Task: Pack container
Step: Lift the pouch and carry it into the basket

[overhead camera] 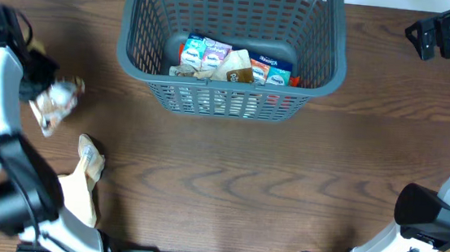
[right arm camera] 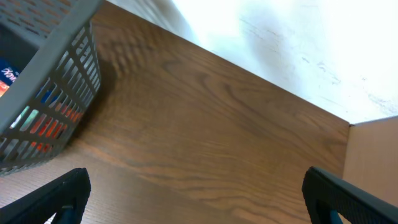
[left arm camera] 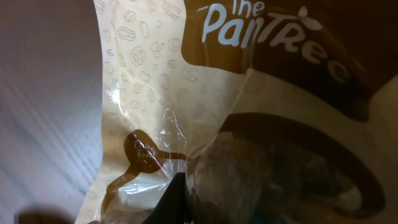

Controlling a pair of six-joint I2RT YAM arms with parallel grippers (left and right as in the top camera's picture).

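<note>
Snack packet (left arm camera: 249,118) pinched in left fingers (left arm camera: 177,208); second packet (overhead camera: 87,169) lies near.

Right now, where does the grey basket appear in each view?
Overhead: basket at top centre, partly filled.
Left wrist: not in it; a snack packet fills the frame.
Right wrist: basket at the left edge, snack packets showing through the lattice wall.
Shared landmark: the wooden table, in the overhead and right wrist views.

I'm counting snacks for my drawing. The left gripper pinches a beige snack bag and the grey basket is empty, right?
Not empty: the overhead view shows several snack packets in the grey basket. The left gripper does pinch a beige snack bag.
</note>
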